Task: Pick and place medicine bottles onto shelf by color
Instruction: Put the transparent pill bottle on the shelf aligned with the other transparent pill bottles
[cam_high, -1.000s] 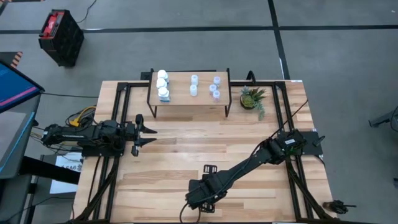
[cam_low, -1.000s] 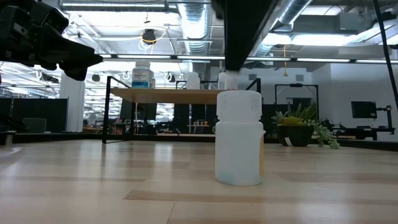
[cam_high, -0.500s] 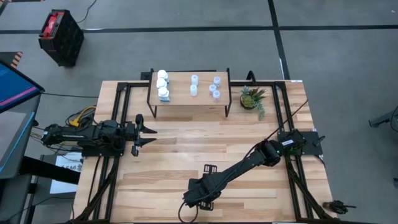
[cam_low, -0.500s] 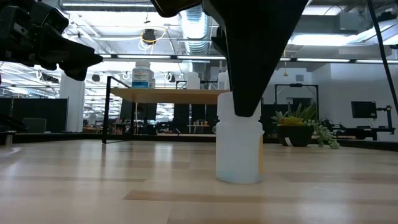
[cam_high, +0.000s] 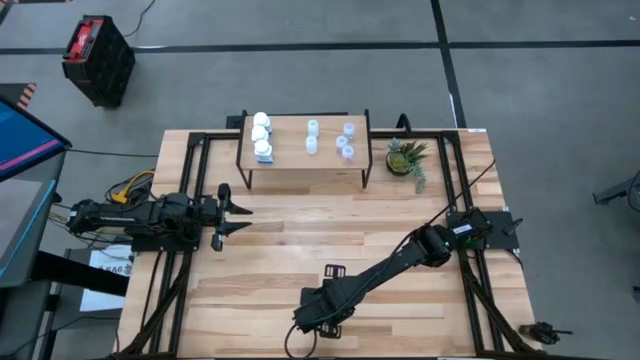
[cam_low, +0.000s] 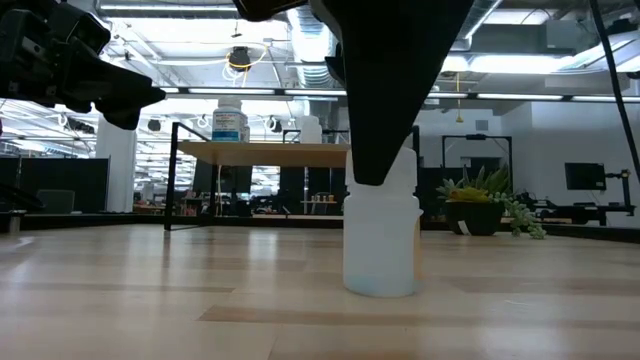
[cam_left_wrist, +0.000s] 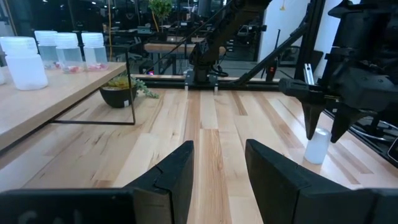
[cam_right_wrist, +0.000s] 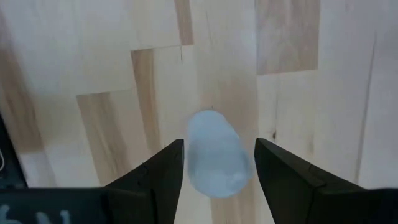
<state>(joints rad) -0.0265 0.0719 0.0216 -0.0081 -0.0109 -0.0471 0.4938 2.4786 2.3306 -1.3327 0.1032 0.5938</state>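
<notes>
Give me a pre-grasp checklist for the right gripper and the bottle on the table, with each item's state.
1. Bottle upright on the table: ok.
2. Right gripper open: ok.
3. Bottle between its fingers: ok, one finger on either side in the right wrist view.
4. Fingers down around the bottle body: not ok; the low view shows them over its cap only.
5. Left gripper partly open and apart, at the table's left: ok.
6. Free room on the shelf: ok, bare wood between the bottle groups.
</notes>
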